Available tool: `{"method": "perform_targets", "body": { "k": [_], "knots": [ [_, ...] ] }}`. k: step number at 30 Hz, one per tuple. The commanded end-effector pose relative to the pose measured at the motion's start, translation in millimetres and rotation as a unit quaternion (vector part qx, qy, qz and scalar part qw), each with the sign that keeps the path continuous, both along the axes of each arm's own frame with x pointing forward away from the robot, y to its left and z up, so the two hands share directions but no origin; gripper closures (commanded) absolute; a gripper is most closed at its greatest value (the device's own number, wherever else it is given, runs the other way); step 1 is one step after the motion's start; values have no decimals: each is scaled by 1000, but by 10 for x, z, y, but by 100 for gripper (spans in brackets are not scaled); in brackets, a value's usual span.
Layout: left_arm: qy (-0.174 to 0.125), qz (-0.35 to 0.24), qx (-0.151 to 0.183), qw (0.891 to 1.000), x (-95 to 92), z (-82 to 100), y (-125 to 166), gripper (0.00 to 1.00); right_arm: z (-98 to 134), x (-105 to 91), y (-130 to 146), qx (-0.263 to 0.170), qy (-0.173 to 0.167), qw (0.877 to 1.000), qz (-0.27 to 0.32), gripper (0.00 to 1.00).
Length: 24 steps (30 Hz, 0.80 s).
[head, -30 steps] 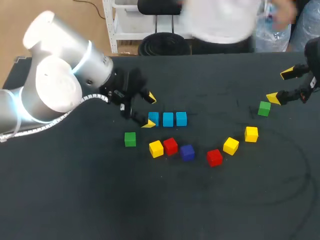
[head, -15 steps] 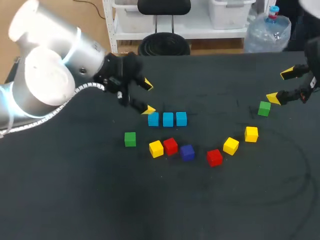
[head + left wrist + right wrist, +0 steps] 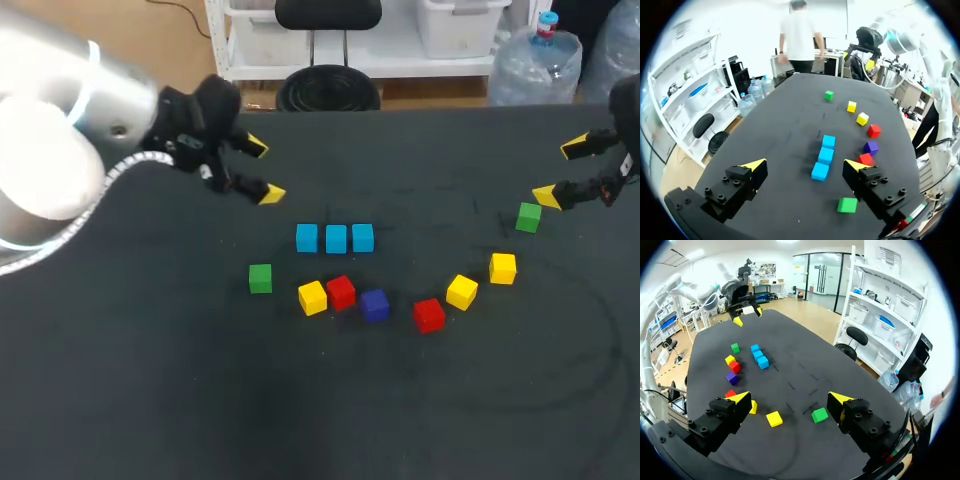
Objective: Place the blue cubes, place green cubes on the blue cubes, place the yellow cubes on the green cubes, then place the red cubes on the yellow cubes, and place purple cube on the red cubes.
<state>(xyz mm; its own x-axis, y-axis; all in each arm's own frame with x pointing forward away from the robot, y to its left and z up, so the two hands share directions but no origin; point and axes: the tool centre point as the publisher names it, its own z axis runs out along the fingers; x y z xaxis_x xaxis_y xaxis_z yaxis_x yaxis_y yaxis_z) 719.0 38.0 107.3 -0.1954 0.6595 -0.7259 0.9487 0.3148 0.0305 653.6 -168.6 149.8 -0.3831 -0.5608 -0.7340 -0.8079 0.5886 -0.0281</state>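
Three blue cubes (image 3: pixel 335 238) lay side by side in a tight row on the black table (image 3: pixel 420 420), ahead of and below the left gripper (image 3: pixel 262 170), whose yellow-tipped fingers stood wide apart and held nothing. From that gripper's own camera the row ran straight ahead, in line with the gap between its fingers. The left green cube (image 3: pixel 847 204) sat on the table well below those fingers, apart from the blue row. The right green cube (image 3: pixel 819 415) sat under the right gripper (image 3: pixel 790 397), within the gap between its spread fingers and closer to one of them; that gripper was also empty. Between the two grippers, three yellow cubes (image 3: pixel 461 291), two red cubes (image 3: pixel 429 314) and one purple cube (image 3: pixel 374 304) lay scattered in a loose arc beyond the blue row as the left gripper saw it, and nothing was stacked. The blue base looked finished, so the step in hand was probably the green layer. The next move would call for one gripper to drop over its green cube, close on two opposite faces, lift, and set it squarely on the blue row without nudging the row apart.
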Motion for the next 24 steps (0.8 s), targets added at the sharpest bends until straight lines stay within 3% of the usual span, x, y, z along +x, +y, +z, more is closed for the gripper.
{"method": "perform_targets", "body": {
  "k": [1, 11, 24],
  "knots": [
    [1, 16, -9, 1000, -184, 218, 335, 0, 1, -5, 4, -1, 0, 1000, -1, 0],
    [3, 74, 22, 997, -351, 383, 768, 0, 1, -5, 4, -1, 0, 1000, -1, 0],
    [25, 134, 18, 990, -641, 474, 984, 0, 1, -5, 4, -1, 0, 1000, -1, 0]
  ]
}}
